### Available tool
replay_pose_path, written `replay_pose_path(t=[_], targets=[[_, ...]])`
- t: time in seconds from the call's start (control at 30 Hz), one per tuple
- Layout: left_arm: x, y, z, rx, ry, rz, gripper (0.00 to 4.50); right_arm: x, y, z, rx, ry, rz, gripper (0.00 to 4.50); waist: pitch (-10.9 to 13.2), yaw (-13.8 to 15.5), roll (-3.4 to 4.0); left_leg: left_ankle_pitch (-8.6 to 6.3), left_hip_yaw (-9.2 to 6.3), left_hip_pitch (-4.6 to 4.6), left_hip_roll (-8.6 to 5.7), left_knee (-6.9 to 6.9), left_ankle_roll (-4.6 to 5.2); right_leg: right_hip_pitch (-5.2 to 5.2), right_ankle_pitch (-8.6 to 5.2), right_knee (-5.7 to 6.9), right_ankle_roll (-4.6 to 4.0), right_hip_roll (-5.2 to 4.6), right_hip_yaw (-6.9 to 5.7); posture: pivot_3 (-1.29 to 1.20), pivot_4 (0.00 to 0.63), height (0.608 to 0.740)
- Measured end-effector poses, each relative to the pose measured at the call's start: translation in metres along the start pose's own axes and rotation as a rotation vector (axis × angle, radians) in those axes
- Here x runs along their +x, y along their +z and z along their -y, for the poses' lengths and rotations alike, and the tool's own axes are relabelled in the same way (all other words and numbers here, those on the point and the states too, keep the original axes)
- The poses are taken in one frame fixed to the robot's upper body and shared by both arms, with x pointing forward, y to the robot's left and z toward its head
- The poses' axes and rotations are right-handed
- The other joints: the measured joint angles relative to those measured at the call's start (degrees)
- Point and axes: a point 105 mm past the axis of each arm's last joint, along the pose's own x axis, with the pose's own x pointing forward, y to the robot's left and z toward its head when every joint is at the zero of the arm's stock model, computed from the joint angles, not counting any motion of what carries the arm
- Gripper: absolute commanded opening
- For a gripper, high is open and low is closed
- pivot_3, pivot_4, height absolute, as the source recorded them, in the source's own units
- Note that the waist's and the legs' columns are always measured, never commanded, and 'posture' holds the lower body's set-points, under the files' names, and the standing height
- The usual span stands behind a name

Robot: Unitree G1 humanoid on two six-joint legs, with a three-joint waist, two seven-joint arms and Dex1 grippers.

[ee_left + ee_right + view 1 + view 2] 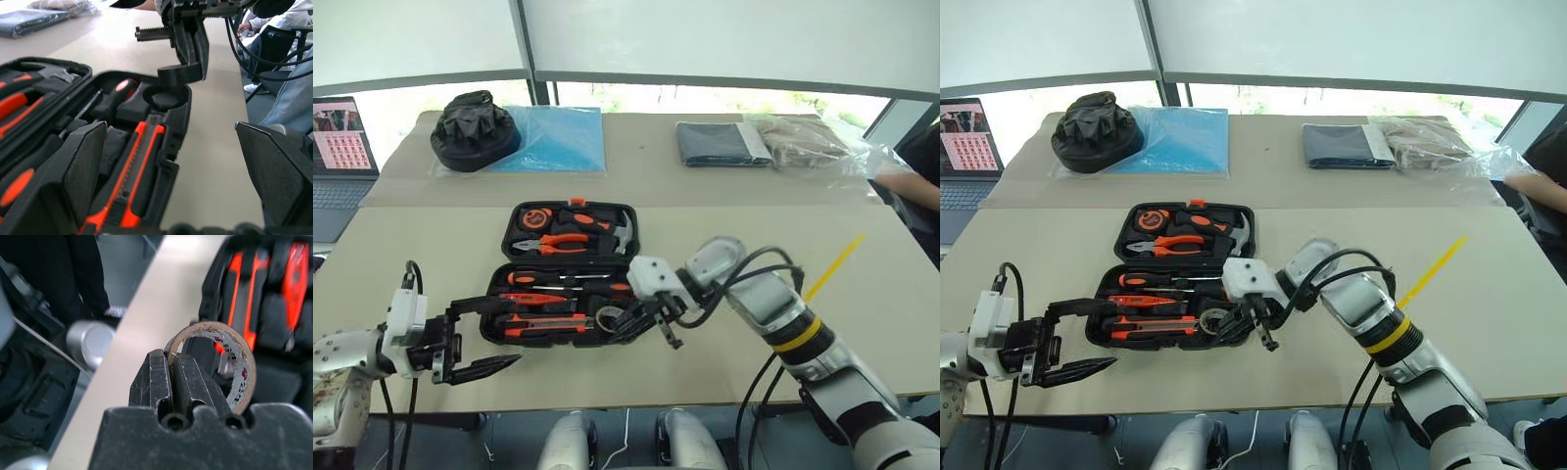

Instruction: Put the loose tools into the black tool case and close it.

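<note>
1. Head views: the black tool case (563, 277) lies open on the table (724, 245), screwdrivers and knife already seated; lid unclosed.
2. Left wrist view: the left gripper (171, 171) gapes empty beside the case.
3. Right wrist view: the right gripper (171, 377) pinches the tape roll (230, 362) at the case's corner; seating remains.

The bare desk (431, 245) around my open left jaws, which stand just off the near left corner of the open black tool case (560, 286), leaves me room to pass. My right gripper (641, 323), pinched on the tape roll (230, 364), crowds the case's near right corner. Beyond the case stand a black fabric bag (470, 130) and a folded grey cloth (720, 143).
</note>
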Motion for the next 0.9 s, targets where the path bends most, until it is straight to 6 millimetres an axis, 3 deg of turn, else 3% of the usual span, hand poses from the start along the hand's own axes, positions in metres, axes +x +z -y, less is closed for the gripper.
replay_pose_path(t=[0.2, 0.33, 0.43, 0.63, 0.7, 0.8, 0.9], targets=[[0.001, 0.005, 0.001, 0.025, 0.002, -0.004, 4.5, -0.001, -0.02, 0.012, 0.031, -0.094, -0.125, 0.02, 0.0, -0.2, 0.0, 0.01, 0.03, 0.05, -0.01, -0.01, -0.02, -0.01, 0.0, 0.04, -0.07, 0.05, 0.0, 0.0, 0.15, 0.74], [0.001, 0.005, 0.0, 0.026, 0.007, -0.004, 4.5, -0.001, -0.023, 0.012, 0.033, -0.077, -0.169, 0.02, 0.0, -0.1, 0.0, 0.01, 0.03, 0.05, -0.01, -0.01, -0.02, 0.0, 0.0, 0.03, -0.07, 0.05, 0.0, 0.0, 0.15, 0.74], [0.001, 0.006, -0.002, 0.038, 0.011, -0.002, 4.5, 0.002, -0.023, 0.011, 0.066, -0.07, -0.164, 0.98, 0.0, 0.0, 0.0, 0.01, 0.02, 0.04, -0.01, 0.0, -0.02, 0.02, 0.0, 0.02, -0.07, 0.04, -0.01, 0.0, 0.15, 0.74], [-0.002, 0.004, -0.005, 0.043, 0.03, -0.006, 4.5, -0.012, -0.02, 0.014, 0.06, -0.082, -0.191, 3.02, 0.0, -0.1, -0.01, -0.01, 0.02, 0.03, -0.01, -0.05, 0.01, 0.0, 0.0, -0.01, -0.06, 0.02, -0.02, 0.0, 0.15, 0.74], [-0.004, 0.003, -0.007, 0.04, 0.06, -0.008, 4.5, -0.016, -0.016, 0.004, 0.076, -0.014, -0.169, 3.68, 0.0, -0.1, -0.01, -0.02, -0.01, 0.02, 0.0, -0.07, 0.02, 0.0, 0.0, -0.03, -0.07, 0.04, -0.04, 0.0, 0.15, 0.74], [-0.01, 0.0, -0.021, 0.041, 0.184, -0.035, 4.5, -0.024, 0.004, -0.006, 0.088, 0.063, -0.049, 3.68, 0.0, -0.1, -0.02, -0.02, -0.03, 0.01, 0.0, -0.06, 0.02, -0.01, 0.0, 0.0, -0.07, 0.04, -0.04, 0.0, 0.15, 0.74], [-0.021, -0.002, -0.042, 0.013, 0.348, -0.05, 4.5, -0.045, 0.027, -0.002, 0.071, 0.019, 0.107, 3.68, 0.0, -0.1, -0.05, 0.0, -0.07, 0.11, 0.02, -0.05, 0.0, 0.09, 0.01, 0.01, -0.08, 0.05, -0.07, 0.0, 0.15, 0.74]])
